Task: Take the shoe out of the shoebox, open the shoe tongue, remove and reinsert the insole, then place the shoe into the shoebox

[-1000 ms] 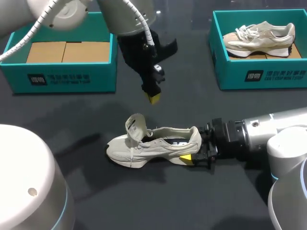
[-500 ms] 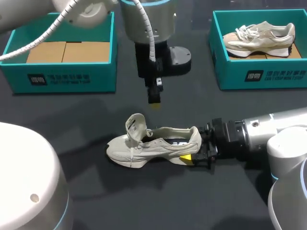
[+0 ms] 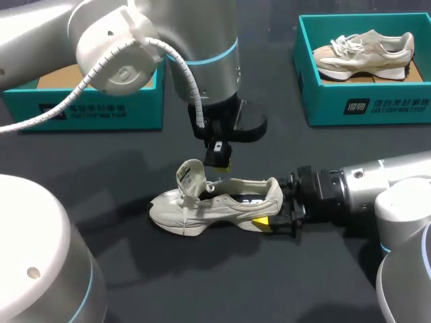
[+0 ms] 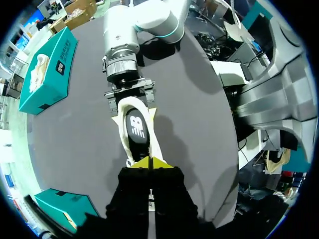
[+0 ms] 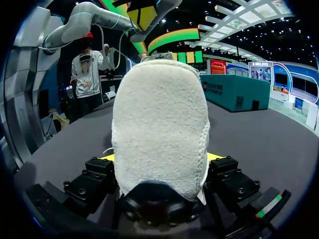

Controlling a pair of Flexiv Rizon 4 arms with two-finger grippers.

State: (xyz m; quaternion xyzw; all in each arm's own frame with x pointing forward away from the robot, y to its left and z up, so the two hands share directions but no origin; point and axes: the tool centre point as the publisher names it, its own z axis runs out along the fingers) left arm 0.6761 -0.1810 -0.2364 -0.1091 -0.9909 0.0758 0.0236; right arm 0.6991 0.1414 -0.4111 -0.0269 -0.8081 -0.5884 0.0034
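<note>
A cream-white fabric sneaker (image 3: 215, 205) lies on its sole on the dark grey table (image 3: 222, 282), near the middle, with the toe toward my left side and the heel toward my right side. Its tongue (image 3: 190, 176) stands up and bends forward, so the opening shows the black insole (image 4: 137, 127) with a white mark inside the shoe. The right gripper (image 3: 273, 214) comes in low and level from the right and holds the heel. In the right wrist view the rounded heel fills the space between the two black fingers, one yellow tip (image 5: 215, 156) shows at each side, and both sides press on the fabric. The left gripper (image 3: 219, 158) points straight down over the opening, just behind the raised tongue and well above the collar of the shoe. It does not touch the shoe. In the left wrist view its yellow tips (image 4: 149, 162) are pressed together with only a thin line between them, and nothing is held there. The teal cardboard shoebox (image 3: 135, 111) with a brown bottom stands at the far left, partly behind the left arm. A second teal box (image 3: 404, 104) at the far right holds another pale sneaker (image 3: 367, 54).
</note>
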